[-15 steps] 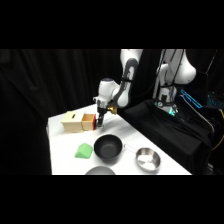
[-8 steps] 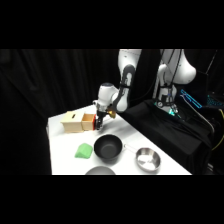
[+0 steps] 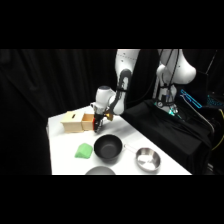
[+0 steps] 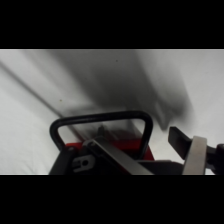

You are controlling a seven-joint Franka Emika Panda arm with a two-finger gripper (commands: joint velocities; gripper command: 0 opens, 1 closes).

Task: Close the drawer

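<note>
**Claw has dropped to the drawer front**

Since a second ago the arm has come lower and nearer the pale box (image 3: 74, 121). Right ahead of the claw (image 3: 98, 126) sits the drawer (image 3: 88, 121), part open. Wood, stiff, light: push its flat front. Its loop handle (image 4: 100, 120) lies just ahead. The claw is spread wide open.

We see a white arm (image 3: 121, 75) built of rounded, glossy segments with dark joints between them. Our pincer (image 3: 98, 121) has a pale rounded housing and black linkage.
</note>
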